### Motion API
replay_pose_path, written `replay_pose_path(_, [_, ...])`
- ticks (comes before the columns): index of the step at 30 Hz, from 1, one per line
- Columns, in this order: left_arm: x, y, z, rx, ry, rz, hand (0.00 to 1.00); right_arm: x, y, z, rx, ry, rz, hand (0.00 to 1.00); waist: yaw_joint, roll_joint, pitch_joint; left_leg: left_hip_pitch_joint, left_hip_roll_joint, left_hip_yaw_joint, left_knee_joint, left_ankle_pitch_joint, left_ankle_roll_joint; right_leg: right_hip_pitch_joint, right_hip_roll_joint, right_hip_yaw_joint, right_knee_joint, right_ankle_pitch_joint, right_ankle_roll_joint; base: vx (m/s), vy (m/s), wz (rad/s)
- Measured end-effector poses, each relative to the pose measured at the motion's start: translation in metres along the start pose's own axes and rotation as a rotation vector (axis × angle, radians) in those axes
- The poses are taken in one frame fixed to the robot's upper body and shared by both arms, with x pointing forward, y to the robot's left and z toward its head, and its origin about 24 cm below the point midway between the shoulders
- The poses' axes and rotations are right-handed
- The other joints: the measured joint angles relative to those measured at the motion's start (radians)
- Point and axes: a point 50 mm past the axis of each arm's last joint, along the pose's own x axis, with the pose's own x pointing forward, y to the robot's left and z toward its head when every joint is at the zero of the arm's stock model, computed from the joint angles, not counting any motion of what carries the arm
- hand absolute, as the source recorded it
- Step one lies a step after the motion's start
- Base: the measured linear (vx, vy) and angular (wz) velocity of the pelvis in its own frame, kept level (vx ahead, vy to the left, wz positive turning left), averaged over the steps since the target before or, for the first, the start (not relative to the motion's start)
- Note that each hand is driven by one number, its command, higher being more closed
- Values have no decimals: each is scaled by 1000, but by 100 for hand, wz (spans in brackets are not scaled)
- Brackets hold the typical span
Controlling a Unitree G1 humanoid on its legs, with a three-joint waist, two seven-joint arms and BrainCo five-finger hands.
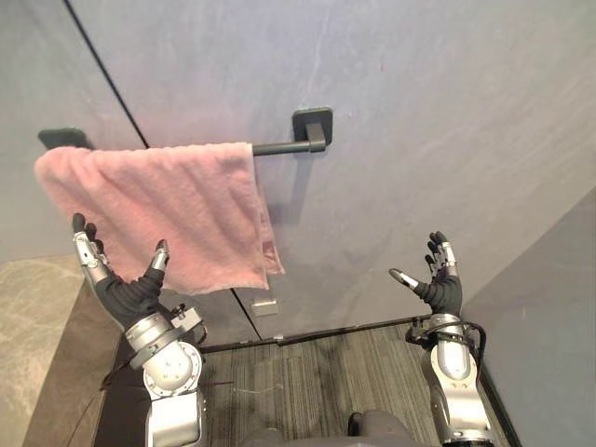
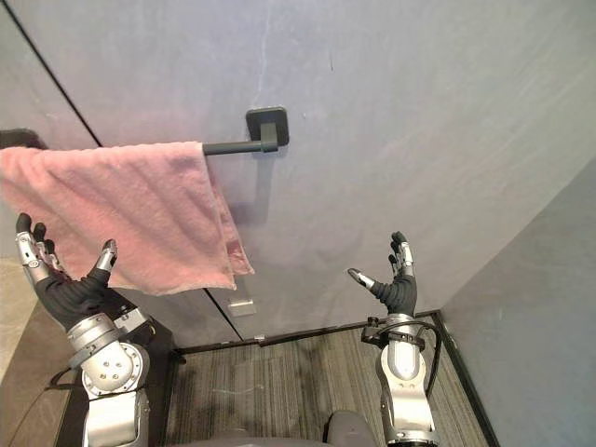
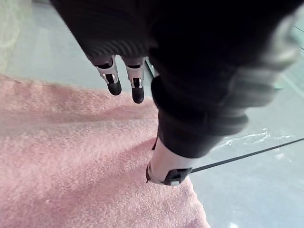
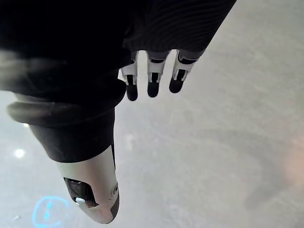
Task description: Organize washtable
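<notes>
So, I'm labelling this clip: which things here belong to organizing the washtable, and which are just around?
Job: pink towel, towel bar, left hand and right hand, both open.
Just around: striped carpet, small wall plate, grey wall.

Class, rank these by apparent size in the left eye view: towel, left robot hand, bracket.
1. Towel.
2. Left robot hand, though it is nearer the camera than the wall things.
3. Bracket.
</notes>
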Motion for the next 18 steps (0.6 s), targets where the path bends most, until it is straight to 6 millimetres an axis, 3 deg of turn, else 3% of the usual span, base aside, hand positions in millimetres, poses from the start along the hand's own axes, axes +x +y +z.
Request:
replay_pose_path(5, [1, 12, 13, 40, -73, 63, 0, -11, 14, 0, 72, 22, 65, 0, 19, -11, 4, -30, 2, -28, 90, 13, -23, 56, -14, -29, -49, -1, -1, 70, -16, 20])
replay_pose_path(6, [2, 15, 15, 48, -80, 82, 0, -12, 16, -1, 89, 29, 75, 0, 18, -46, 18, -94, 10, -14, 205, 13, -31, 69, -48, -49, -69, 5, -1, -18, 76, 33])
replay_pose_path(7, [2, 18, 16, 52, -87, 101, 0, -13, 17, -3, 95, 38, 73, 0, 23, -49, 14, -116, 41, 8, 246, 0, -16, 71, -59, -53, -69, 7, -5, -41, 100, 32])
replay_pose_path(8, [1, 25, 16, 72, -88, 133, 0, -13, 17, -7, 98, 52, 74, 0, 28, -62, 12, -137, 112, 17, 276, -3, -15, 72, -71, -58, -70, 8, -1, -29, 77, 11])
replay_pose_path(9, [0, 28, 16, 82, -85, 142, 0, -13, 17, -8, 97, 57, 75, 0, 29, -68, 14, -142, 137, 9, 276, 0, -15, 75, -75, -62, -74, 12, 4, -23, 156, 20])
replay_pose_path(10, [-2, 32, 14, 102, -71, 154, 0, -15, 14, -12, 84, 74, 75, 0, 26, -49, 2, -148, 179, -28, 242, 35, -14, 88, -80, -74, -96, 24, 24, -16, 252, 25])
replay_pose_path(11, [-5, 36, 12, 119, -58, 161, 0, -16, 12, -18, 72, 98, 80, 0, 21, -30, -10, -146, 189, -97, 162, 120, -50, 89, -78, -77, -127, 43, 57, -14, 300, 19])
replay_pose_path(12, [-6, 38, 12, 131, -51, 165, 0, -17, 11, -22, 72, 112, 83, 0, 21, -27, -17, -140, 173, -104, 134, 109, -66, 93, -78, -75, -150, 54, 66, -7, 340, 22])
replay_pose_path(15, [-6, 44, 14, 152, -51, 186, 0, -20, 14, -32, 99, 162, 83, 0, 13, -56, -34, -115, 117, -131, -53, 104, -107, 126, -114, -103, -313, 155, 89, -16, 341, 59])
replay_pose_path(18, [-6, 49, 10, 186, -27, 196, 0, -18, 20, -34, 116, 171, 92, 0, 22, -75, -37, -86, 61, -142, -93, 113, -105, 168, -159, -103, -343, 187, 91, -51, 173, 36])
